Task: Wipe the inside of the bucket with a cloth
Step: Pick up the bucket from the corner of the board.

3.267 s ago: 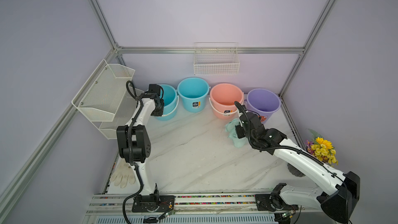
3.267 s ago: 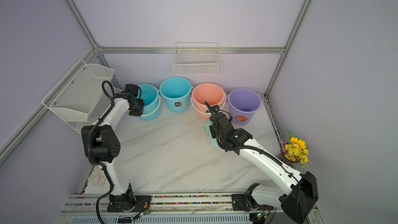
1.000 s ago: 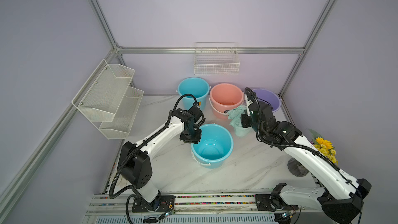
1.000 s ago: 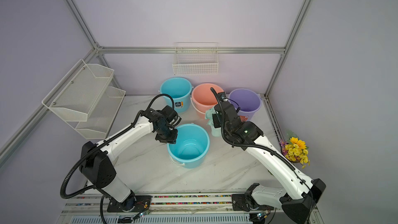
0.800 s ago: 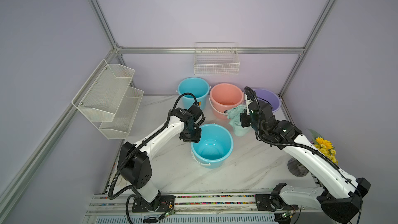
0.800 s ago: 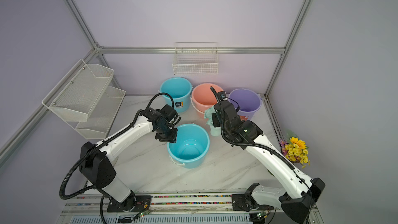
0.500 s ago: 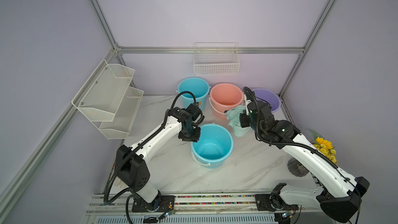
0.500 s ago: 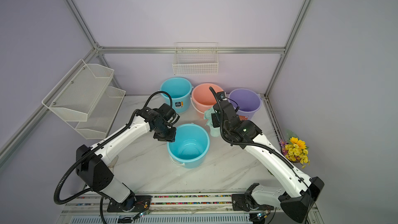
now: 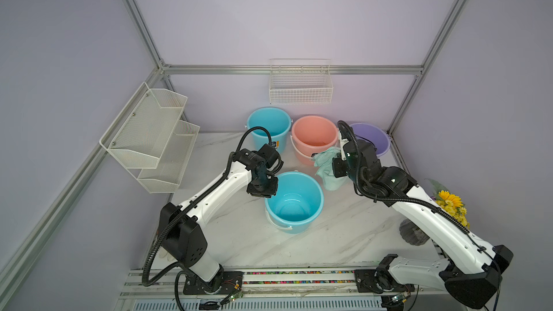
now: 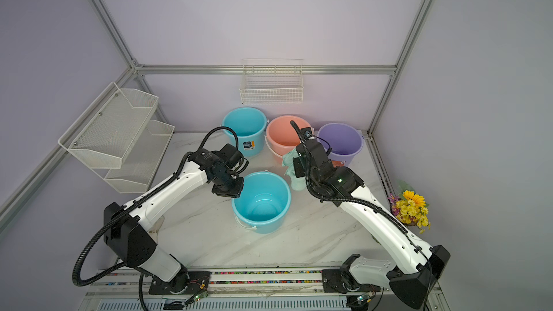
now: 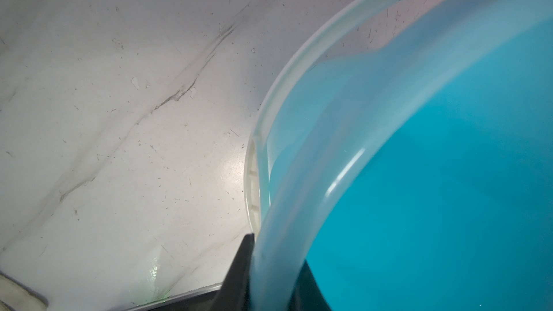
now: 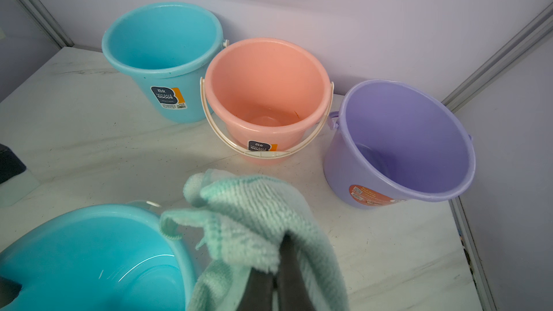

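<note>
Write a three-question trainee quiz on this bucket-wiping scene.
1. True or false: the cloth is already inside the front blue bucket.
2. What does the right gripper hold? A) nothing B) the cloth C) a bucket handle
3. Which part of the front blue bucket does the left gripper grip?
Key: 1. False: it hangs outside, beside the rim. 2. B. 3. The rim, one finger on each side.
</note>
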### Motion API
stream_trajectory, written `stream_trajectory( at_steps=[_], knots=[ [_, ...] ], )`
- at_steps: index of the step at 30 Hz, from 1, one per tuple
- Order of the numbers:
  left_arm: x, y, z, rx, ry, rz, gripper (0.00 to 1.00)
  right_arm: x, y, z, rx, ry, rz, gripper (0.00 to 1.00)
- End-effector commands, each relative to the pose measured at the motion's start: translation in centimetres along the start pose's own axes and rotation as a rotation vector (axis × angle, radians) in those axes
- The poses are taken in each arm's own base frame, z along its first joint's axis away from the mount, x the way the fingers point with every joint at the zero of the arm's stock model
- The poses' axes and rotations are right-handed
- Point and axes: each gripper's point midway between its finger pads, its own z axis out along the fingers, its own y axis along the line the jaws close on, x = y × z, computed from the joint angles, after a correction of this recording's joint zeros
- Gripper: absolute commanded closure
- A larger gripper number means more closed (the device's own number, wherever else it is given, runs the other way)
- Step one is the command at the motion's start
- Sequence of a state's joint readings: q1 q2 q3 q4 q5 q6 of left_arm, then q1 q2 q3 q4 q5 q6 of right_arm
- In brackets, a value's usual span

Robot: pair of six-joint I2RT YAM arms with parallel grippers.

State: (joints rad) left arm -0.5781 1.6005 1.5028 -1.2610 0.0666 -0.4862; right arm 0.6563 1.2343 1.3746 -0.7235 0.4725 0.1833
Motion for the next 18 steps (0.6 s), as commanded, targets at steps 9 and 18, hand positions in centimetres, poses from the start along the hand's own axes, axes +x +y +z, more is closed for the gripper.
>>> stream_trajectory(
  at_steps=[9, 18],
  knots=[
    [-0.2, 0.1, -0.5, -0.006, -0.028, 0.008, 0.97, -2.9, 1.8, -2.2, -0.143, -0.043, 0.062, 1.0],
    [-1.6, -0.8, -1.9, 0.047, -0.144, 0.012, 1.0, -4.1, 8.4, -4.8, -0.511, -0.034, 0.039, 1.0]
  ],
)
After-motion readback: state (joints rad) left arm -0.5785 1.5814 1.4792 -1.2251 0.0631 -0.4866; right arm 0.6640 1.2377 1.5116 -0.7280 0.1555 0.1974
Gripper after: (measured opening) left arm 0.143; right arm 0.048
